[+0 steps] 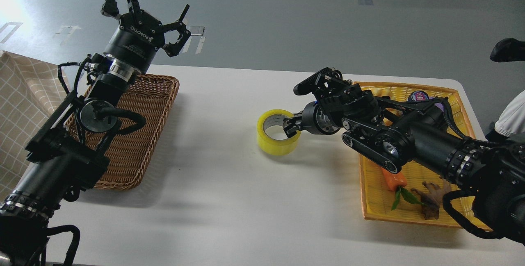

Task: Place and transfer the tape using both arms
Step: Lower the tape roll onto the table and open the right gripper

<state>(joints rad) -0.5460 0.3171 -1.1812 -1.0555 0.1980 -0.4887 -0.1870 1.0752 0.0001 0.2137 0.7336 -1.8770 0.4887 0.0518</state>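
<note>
Right gripper (pixel 292 128) pinches the yellow ring-shaped tape roll (pixel 277 133) by one wall on the white counter (pixel 213 167); it could slip, while the left gripper (pixel 143 10) waits spread apart.

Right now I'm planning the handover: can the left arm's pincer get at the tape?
Probably yes. The left pincer is raised, open and empty above the brown wicker basket. Bare table lies between it and the tape, though the right pincer grips the roll.
</note>
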